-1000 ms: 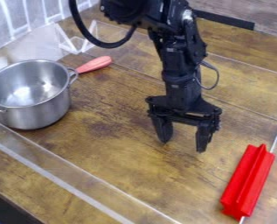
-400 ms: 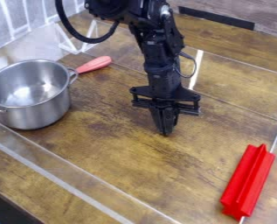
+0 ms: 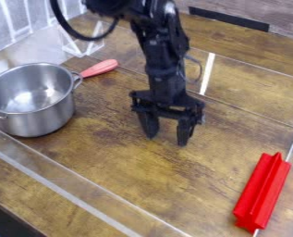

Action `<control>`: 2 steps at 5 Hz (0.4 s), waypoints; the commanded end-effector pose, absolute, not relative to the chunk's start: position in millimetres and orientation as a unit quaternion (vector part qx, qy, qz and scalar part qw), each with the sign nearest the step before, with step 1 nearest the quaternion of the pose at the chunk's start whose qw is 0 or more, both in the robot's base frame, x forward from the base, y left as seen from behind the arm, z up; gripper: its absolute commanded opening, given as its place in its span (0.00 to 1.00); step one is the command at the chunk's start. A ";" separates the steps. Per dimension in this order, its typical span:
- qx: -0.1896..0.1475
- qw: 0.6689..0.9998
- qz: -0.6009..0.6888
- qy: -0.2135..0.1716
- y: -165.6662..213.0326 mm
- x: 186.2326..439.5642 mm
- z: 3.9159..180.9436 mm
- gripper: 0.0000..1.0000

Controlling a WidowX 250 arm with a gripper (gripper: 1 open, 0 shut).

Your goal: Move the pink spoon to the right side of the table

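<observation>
The pink spoon [image 3: 99,68] lies on the dark wood table [image 3: 99,171] at the upper left, its far end beside the steel pot's handle. My gripper [image 3: 167,132] hangs straight down over the middle of the table, well to the right of the spoon and in front of it. Its two black fingers [image 3: 149,127] stand apart with nothing between them, just above the wood.
A steel pot [image 3: 31,97] stands at the left. A long bright red ridged bar [image 3: 262,192] lies at the lower right. Clear acrylic strips [image 3: 62,185] edge the tabletop, and a white brick-patterned wall stands at the back left.
The gripper has shifted left toward the table's middle and slightly up. Its fingers came together for a moment and now stand apart again. Spoon, pot and red bar have not moved.
</observation>
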State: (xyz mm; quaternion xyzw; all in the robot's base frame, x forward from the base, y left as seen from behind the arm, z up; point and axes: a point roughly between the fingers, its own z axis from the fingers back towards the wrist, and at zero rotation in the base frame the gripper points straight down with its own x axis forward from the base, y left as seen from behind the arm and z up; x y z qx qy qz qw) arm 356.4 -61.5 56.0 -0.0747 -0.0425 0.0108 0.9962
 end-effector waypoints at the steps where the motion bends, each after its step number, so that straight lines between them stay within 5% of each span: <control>1: -0.065 0.994 0.004 -0.086 -31.5 367.3 116.3 1.00; 2: -0.056 0.993 -0.021 -0.100 -3.4 379.6 152.2 1.00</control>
